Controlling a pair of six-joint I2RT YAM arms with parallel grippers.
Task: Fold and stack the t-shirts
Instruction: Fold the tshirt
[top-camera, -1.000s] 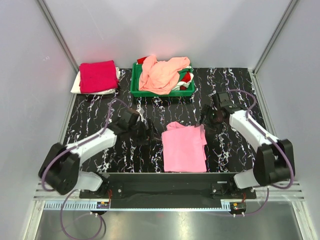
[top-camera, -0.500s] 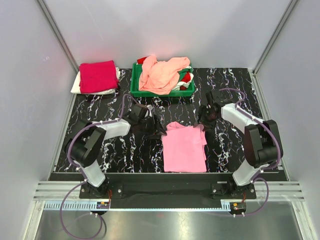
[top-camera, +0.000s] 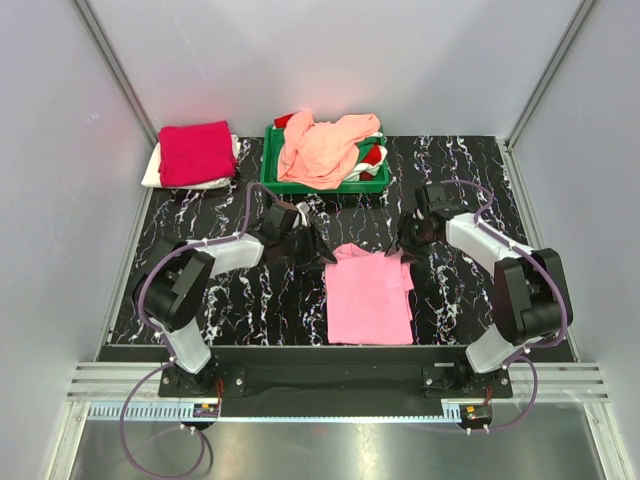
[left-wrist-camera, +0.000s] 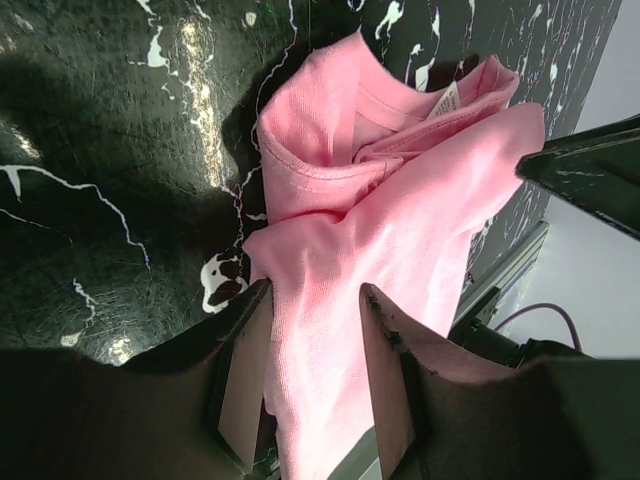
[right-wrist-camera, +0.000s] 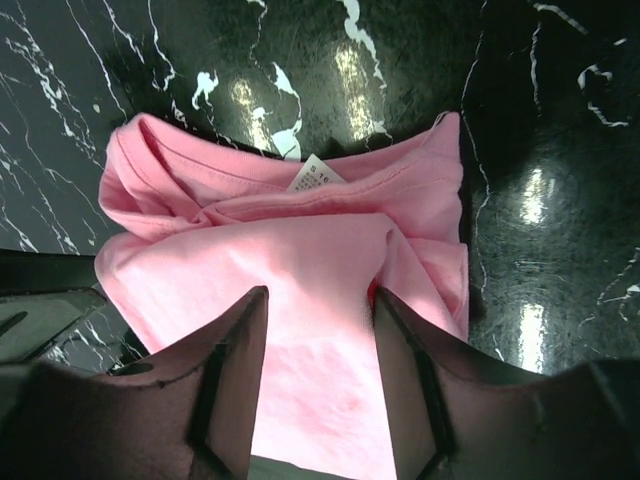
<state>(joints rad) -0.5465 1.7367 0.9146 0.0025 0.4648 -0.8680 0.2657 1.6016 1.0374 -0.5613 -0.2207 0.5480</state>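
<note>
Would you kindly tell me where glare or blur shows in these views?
Top external: even light, sharp. Left wrist: glare patches on the glossy table, gripper fingers blurred. Right wrist: bright reflections on the table's right side, pink t-shirt sharp.

A black tabletop (top-camera: 450, 165) veined with white like marble fills the middle of the overhead view; pale grey walls close it in, a back wall (top-camera: 330, 60) along the far edge, a left wall (top-camera: 60, 200) and a right wall (top-camera: 590, 200) along the sides; slim aluminium posts (top-camera: 110, 60) rise at a slant from the two far corners; a black bar (top-camera: 330, 362) runs along the near edge, with silver rails (top-camera: 100, 385) and a brushed metal sheet (top-camera: 330, 450) in front of it; the light is soft and even; bright glints (right-wrist-camera: 530, 200) sit on the glossy tabletop in the wrist views.
</note>
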